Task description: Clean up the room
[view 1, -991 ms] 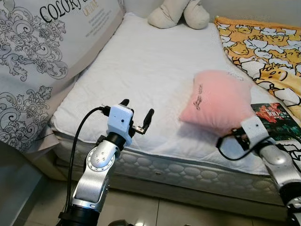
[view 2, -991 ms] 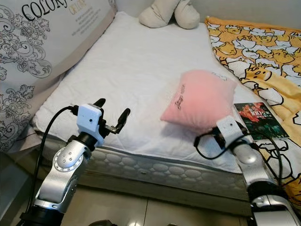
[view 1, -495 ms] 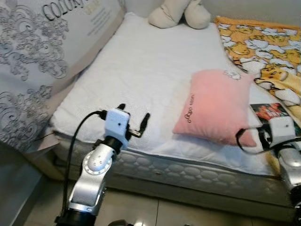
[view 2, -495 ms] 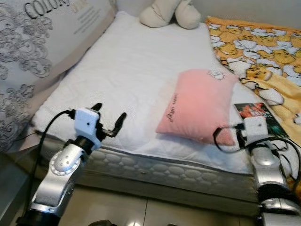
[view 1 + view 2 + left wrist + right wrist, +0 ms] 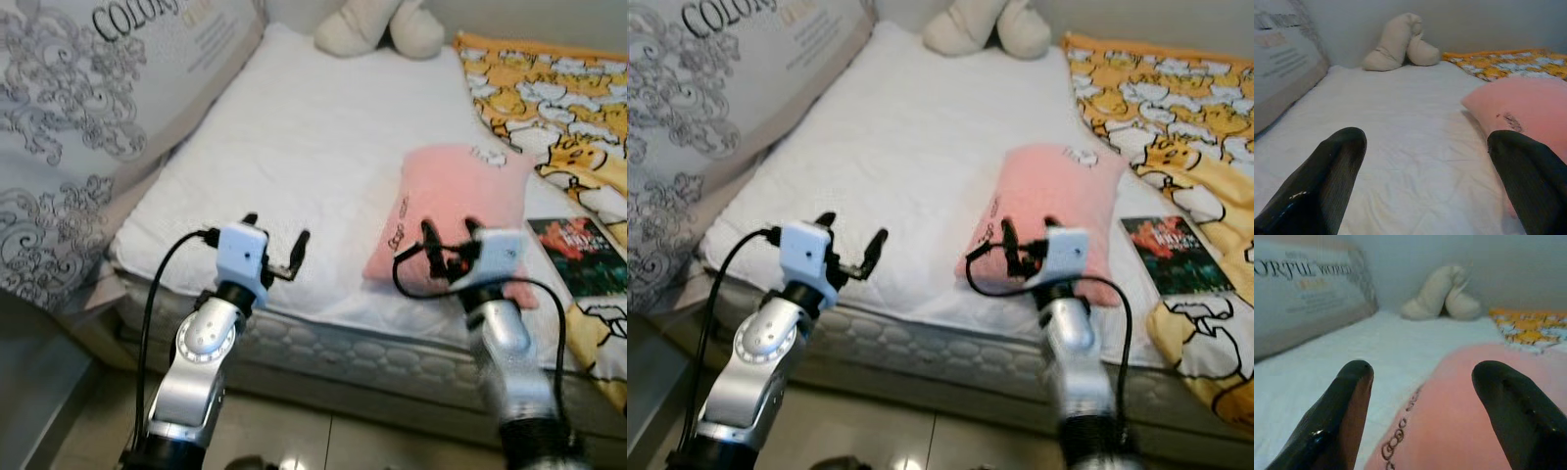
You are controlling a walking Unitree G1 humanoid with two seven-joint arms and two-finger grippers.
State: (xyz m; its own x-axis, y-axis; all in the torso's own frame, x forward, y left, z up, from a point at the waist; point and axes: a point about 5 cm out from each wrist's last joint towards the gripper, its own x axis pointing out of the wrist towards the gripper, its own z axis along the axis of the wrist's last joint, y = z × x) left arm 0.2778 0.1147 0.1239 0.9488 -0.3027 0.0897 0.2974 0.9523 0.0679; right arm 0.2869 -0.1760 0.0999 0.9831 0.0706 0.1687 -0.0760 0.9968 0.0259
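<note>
Left eye view: soft pink square pillow (image 5: 460, 201) lay flat on white quilted bed (image 5: 294, 147), near front edge. Right hand (image 5: 449, 240) hovered over it, fingers spread, empty. Left hand (image 5: 277, 227) wide open, empty.

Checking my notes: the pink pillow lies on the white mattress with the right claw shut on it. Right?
Not quite. The pink pillow does lie on the white mattress, but the right claw is open, its fingers spread apart at the pillow's near edge, as the right wrist view shows.
</note>
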